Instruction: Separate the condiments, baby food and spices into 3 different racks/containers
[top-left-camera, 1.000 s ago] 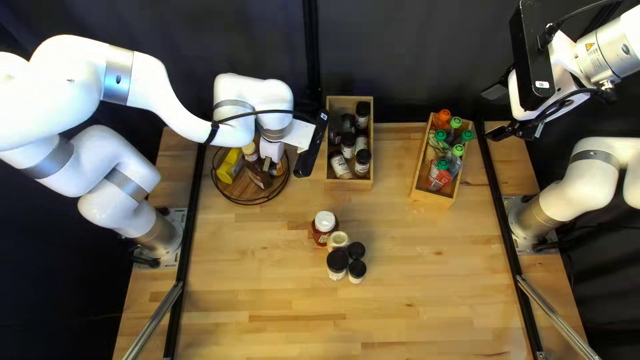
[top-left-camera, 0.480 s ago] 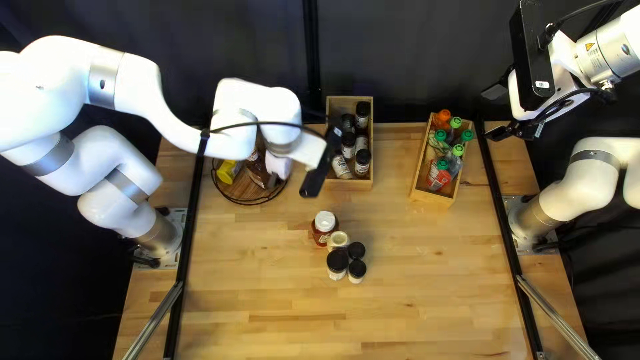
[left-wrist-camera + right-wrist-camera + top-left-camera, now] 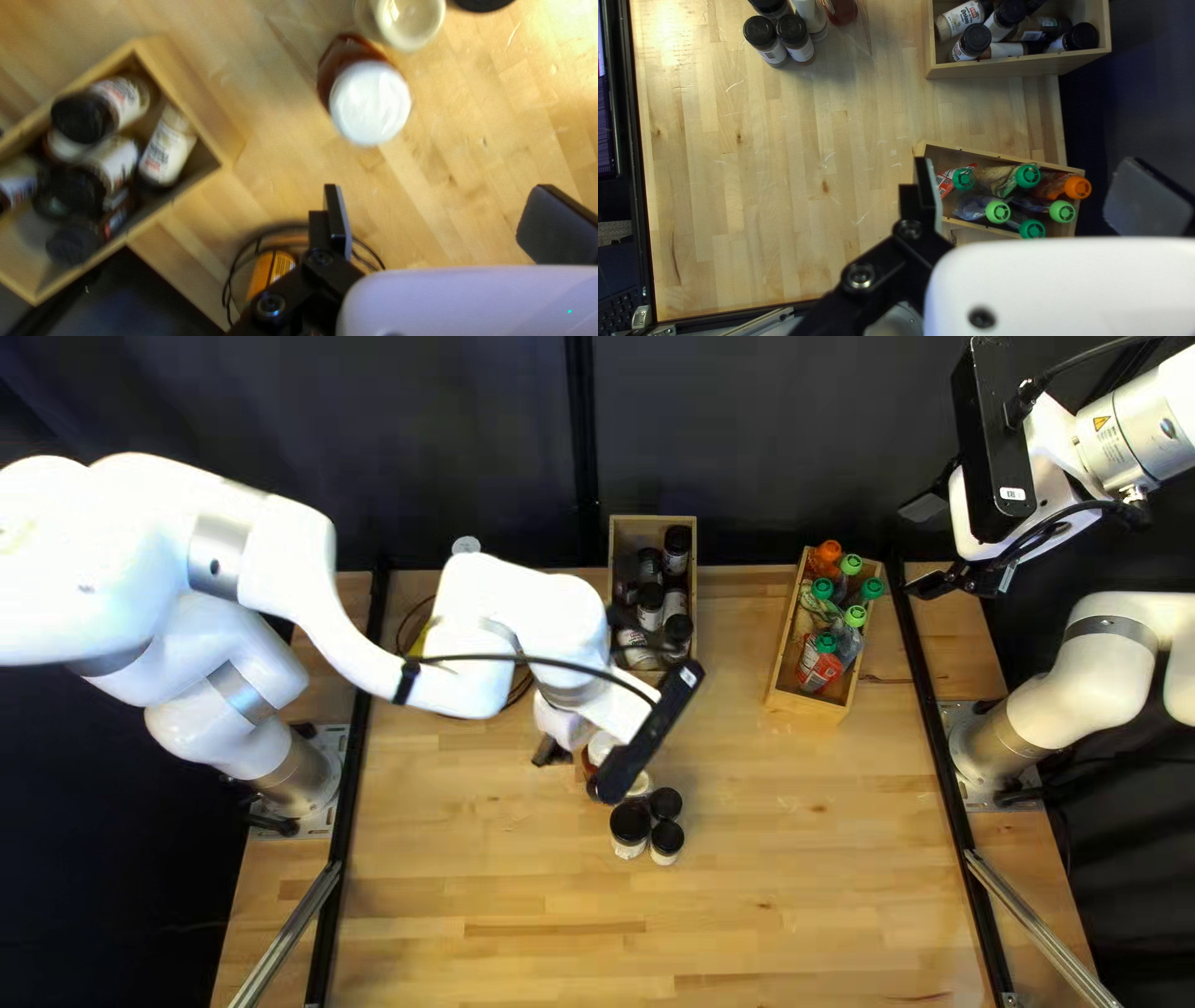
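A white-lidded red jar (image 3: 369, 102) stands on the tabletop (image 3: 747, 859) beside what looks like a pale-topped jar (image 3: 410, 22). The left gripper (image 3: 552, 753) has swung from the wire-rimmed basket (image 3: 227, 280) toward them, jaws wide; the right gripper (image 3: 927, 545) keeps its place, jaws also wide.

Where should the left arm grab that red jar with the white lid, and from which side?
I'd bring the left tool straight down from above and close on the round white lid: the red jar stands upright with it uppermost. The cream-topped jar crowds one side, so I'd grip across the two flanks that clear it.
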Controlling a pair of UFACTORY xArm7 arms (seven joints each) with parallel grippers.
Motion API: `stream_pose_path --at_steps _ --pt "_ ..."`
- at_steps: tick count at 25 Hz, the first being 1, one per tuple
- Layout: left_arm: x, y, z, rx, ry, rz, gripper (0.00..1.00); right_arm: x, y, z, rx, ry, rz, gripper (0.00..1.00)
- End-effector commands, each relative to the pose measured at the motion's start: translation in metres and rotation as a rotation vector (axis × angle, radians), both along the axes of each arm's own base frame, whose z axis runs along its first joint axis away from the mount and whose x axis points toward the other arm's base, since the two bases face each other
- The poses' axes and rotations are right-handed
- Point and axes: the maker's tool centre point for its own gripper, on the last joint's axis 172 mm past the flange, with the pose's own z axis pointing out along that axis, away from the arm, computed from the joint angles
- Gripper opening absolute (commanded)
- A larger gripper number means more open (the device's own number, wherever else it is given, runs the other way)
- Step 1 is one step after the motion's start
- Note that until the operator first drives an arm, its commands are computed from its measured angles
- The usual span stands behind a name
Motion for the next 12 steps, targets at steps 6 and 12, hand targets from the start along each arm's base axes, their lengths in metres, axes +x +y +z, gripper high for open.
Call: stream_pose_path --at_steps 6,12 --pt "0.007 0.007 -0.037 0.017 0.005 -0.018 1.00 0.000 0.000 0.000 0.000 0.000 0.000 1.00" --pt "0.006 0.014 -0.053 0.043 0.004 -0.003 1.00 0.000 0.000 0.000 0.000 0.000 0.000 1.00"
